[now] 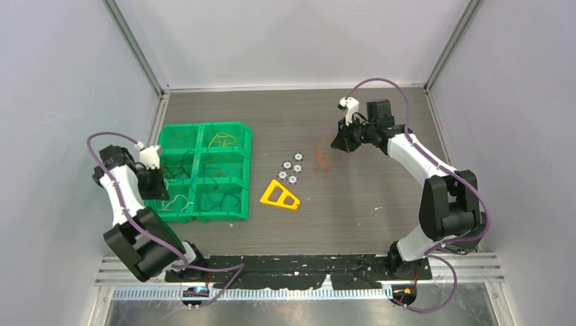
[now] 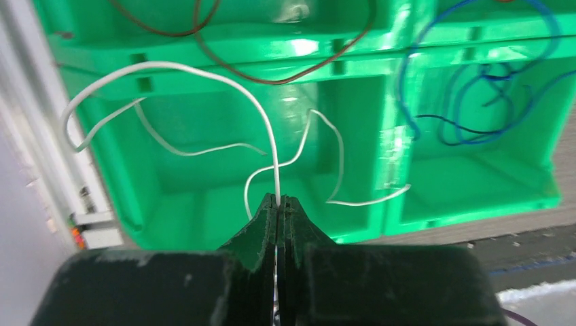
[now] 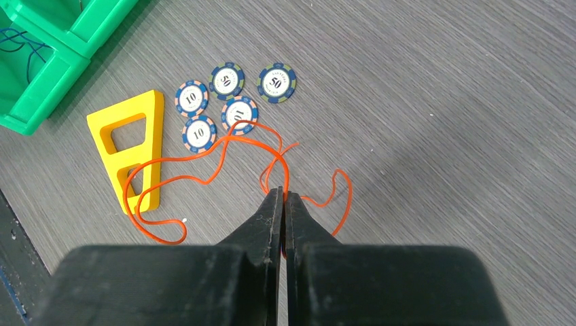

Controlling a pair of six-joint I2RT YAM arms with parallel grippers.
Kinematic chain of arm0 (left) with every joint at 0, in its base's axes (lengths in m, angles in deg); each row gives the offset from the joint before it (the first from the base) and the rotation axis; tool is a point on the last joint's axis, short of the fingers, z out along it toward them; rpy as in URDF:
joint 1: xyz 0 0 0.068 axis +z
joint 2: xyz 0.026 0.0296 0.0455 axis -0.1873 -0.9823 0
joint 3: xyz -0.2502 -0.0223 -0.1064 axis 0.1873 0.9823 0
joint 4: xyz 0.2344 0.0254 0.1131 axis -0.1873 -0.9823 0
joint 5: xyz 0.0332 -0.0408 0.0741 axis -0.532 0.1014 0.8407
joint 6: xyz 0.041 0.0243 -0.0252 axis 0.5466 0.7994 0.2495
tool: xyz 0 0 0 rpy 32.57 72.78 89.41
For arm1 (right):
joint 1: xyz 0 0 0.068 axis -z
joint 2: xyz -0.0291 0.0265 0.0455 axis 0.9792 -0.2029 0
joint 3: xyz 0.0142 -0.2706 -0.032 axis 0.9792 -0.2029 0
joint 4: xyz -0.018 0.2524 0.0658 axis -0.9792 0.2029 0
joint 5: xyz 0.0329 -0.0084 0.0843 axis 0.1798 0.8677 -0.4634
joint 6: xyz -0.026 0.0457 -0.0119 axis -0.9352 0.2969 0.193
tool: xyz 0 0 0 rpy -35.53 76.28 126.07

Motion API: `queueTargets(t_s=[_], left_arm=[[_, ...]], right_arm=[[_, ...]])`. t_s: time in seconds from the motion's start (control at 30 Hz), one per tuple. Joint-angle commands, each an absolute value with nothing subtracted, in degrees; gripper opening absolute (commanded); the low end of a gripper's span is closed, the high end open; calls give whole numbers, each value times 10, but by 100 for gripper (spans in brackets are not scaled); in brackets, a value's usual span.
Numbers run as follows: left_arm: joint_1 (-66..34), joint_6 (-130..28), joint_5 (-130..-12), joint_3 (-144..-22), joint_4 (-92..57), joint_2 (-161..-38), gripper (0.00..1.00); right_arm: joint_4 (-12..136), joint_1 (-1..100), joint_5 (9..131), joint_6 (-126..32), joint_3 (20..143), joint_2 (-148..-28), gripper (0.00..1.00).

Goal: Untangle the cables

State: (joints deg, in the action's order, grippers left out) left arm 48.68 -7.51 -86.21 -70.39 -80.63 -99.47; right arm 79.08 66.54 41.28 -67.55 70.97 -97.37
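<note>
Grey table [image 3: 441,102] is carrying poker chips [image 3: 239,113] marked 10 and 50. Left gripper [image 2: 279,201] is clamping a white cable [image 2: 276,170] over a green bin [image 2: 326,51]; right gripper [image 3: 284,194] is clamping an orange cable [image 3: 226,139].

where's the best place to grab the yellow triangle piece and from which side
Probably the wide end bar of the yellow triangle piece, straight down from above, one finger in the big cut-out, one outside. It lies flat on the table, so a side approach finds little edge, and the orange cable hangs clear of it.
</note>
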Motion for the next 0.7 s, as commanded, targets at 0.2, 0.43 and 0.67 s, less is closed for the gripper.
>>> queueTargets(t_s=[0.2, 0.43, 0.67], left_arm=[[564, -85, -761, -767, -743, -1008, 0], [572, -123, -731, -793, -732, -1050, 0], [611, -167, -768, -858, -763, -1108, 0]], right_arm=[[780, 670, 401, -677, 715, -959, 5], [767, 670, 404, -655, 717, -962, 5], [771, 670, 408, -658, 705, -948, 5]])
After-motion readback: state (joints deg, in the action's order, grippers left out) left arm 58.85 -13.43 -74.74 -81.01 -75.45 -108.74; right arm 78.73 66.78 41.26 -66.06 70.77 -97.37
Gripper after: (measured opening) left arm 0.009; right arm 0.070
